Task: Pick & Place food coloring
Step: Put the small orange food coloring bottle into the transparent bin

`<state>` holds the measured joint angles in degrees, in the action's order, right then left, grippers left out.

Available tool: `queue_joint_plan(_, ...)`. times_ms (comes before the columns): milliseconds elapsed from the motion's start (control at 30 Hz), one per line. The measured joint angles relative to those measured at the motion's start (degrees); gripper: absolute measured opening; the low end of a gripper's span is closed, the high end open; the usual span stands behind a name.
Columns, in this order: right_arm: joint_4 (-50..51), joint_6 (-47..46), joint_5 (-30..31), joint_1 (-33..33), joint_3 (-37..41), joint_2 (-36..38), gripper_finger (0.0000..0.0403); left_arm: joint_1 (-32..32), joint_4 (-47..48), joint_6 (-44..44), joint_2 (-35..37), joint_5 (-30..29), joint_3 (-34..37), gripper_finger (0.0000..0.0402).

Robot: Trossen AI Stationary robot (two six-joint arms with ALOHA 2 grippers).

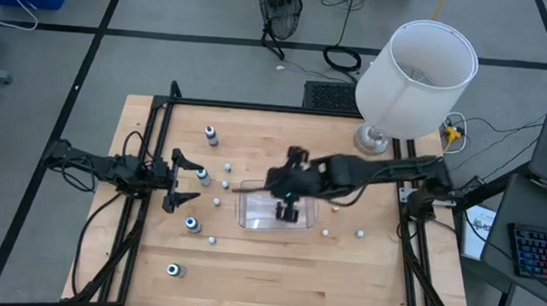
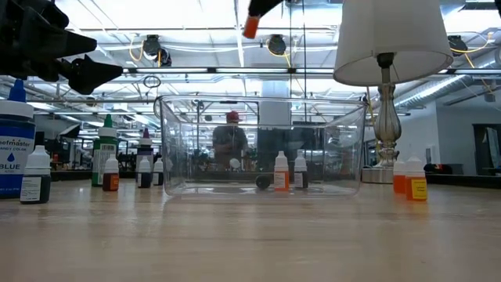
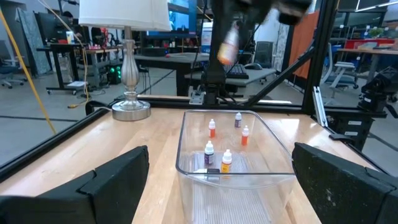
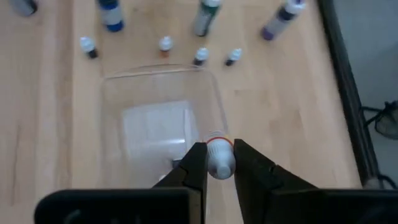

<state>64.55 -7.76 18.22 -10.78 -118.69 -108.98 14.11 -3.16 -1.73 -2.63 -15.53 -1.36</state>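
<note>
- A small food coloring bottle (image 4: 219,155), white-capped with an orange label, hangs over the clear tub (image 1: 250,212), pinched between the jaws of your right gripper (image 4: 219,163), which are nearly closed on it.
- The step in hand looks like the placing: the bottle is lifted and carried, not yet dropped.
- The next move calls for you to lower it inside the tub's walls and part the jaws there, clear of the rim.
- Through the tub's walls small bottles (image 2: 281,171) with orange and dark labels show; some of them stand inside it.
- More bottles wait on the counter (image 1: 275,269): a scattered group between the tub and your left arm, including larger ones with blue caps (image 1: 192,225), and a few tiny ones (image 1: 360,234) on the lamp side.
- Your left gripper (image 1: 187,177) waits near that scattered group, jaws spread wide and holding nothing.
- Edges to mind: the tub's thin transparent rim, and the lamp (image 1: 416,78) standing near the right arm's reach at the counter's far corner.
- Open room lies on the near half of the counter, where only a few bottles stand.
</note>
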Motion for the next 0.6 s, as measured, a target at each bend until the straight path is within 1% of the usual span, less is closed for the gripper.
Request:
queue_joint_plan(100,3.2,-0.2,-5.4,-1.0,-1.7,-4.2,0.0040,0.0,0.0,0.0,0.0,0.0,0.0,0.0390)
queue_joint_plan(200,7.6,-0.3,-7.7,-1.1,-0.3,-7.0,0.0040,0.0,0.0,0.0,0.0,0.0,0.0,0.0390)
queue_joint_plan(267,8.4,-0.8,-7.6,-0.9,2.6,-7.4,0.0040,0.0,0.0,0.0,0.0,0.0,0.0,0.0390)
queue_joint_plan(367,5.7,-2.0,-7.8,-0.3,8.7,-6.7,0.0040,0.0,0.0,0.0,0.0,0.0,0.0,0.0390)
queue_joint_plan(500,4.6,-2.2,-8.0,0.6,15.1,-6.6,0.0040,0.0,0.0,0.0,0.0,0.0,0.0,0.0390)
queue_joint_plan(567,2.1,-1.7,-8.1,1.0,17.9,-6.6,0.0040,0.0,0.0,0.0,0.0,0.0,0.0,0.0390)
queue_joint_plan(600,0.2,-1.4,-9.2,1.3,19.4,-6.5,0.0040,0.0,0.0,0.0,0.0,0.0,0.0,0.0390)
